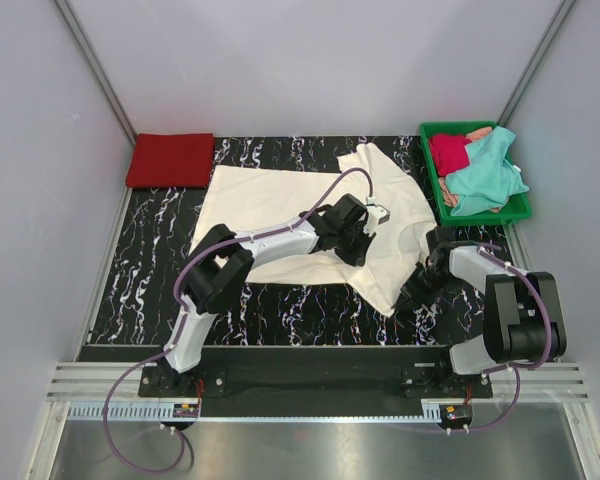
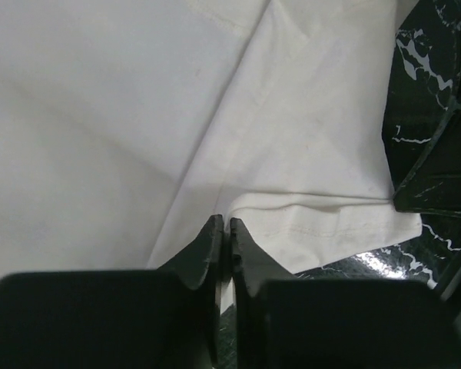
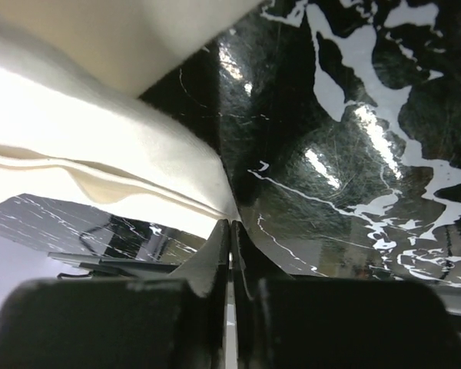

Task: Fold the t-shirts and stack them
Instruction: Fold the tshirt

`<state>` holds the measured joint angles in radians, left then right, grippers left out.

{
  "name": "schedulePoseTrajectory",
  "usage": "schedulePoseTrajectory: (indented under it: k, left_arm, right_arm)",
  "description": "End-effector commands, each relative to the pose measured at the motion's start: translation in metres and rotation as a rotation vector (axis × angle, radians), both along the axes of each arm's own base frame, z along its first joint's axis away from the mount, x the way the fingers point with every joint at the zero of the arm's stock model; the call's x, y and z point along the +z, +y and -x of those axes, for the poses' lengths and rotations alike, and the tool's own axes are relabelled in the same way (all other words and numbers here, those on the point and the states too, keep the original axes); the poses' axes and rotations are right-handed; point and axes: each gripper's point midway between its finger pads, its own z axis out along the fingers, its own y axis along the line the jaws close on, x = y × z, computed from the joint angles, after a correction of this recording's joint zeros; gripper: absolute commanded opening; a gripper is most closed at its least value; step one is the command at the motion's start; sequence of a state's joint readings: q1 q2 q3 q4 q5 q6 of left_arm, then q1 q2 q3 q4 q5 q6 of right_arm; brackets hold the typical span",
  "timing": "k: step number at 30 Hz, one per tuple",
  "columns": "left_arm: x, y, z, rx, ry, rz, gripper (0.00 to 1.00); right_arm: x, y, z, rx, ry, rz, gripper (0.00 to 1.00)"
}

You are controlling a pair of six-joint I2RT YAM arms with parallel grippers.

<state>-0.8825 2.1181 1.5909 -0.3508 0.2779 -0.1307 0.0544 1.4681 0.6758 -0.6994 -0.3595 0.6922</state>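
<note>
Closest to the lens in the left wrist view, the left claw (image 2: 224, 231) has its dark fingers pressed together. A ridge of pale cloth runs straight into their tips, so it looks clenched on a fold of the cream-white shirt (image 1: 270, 200). The right claw (image 3: 230, 227) is likewise closed. A raised corner of the same shirt narrows into its tips at 12 o'clock, with bare worktop (image 1: 150, 270) beneath the lifted cloth, so it too appears to be pinching it.

From above, the cream-white shirt lies spread mid-worktop. Its long axis runs from 9 to 3 o'clock, straight hem toward 9 and sleeves splayed toward 1 and 5. The right claw holds the 5 o'clock sleeve corner, and the left arm reaches across the body from 7 o'clock. From each claw the bulk of the cloth lies toward 10 o'clock, so the likely fold is across the short axis, both corners travelling together.

A red shirt (image 1: 170, 160) sits folded at 10 o'clock. The teal shirt (image 1: 485, 175) and crimson shirt (image 1: 448, 152) are heaped in the green tray (image 1: 426, 165) at 2 o'clock.
</note>
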Motion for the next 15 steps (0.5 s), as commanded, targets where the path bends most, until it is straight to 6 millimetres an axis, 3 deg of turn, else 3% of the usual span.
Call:
schedulePoseTrajectory:
  k: [1,5,9,15]
  left_arm:
    - [0.025,-0.010,-0.013,0.008,-0.066,0.043,0.00]
    - [0.047,-0.007,-0.019,0.047,-0.108,0.066,0.00]
    - [0.069,-0.001,-0.033,0.126,-0.143,0.110,0.00]
    - [0.080,0.013,-0.059,0.270,-0.156,0.156,0.00]
  right_arm:
    - [0.013,0.003,-0.011,-0.008,-0.050,-0.007,0.03]
    - [0.037,-0.005,-0.024,0.007,-0.119,0.036,0.00]
    - [0.071,-0.014,-0.064,0.070,-0.262,0.098,0.00]
    - [0.091,-0.016,-0.120,0.180,-0.401,0.128,0.00]
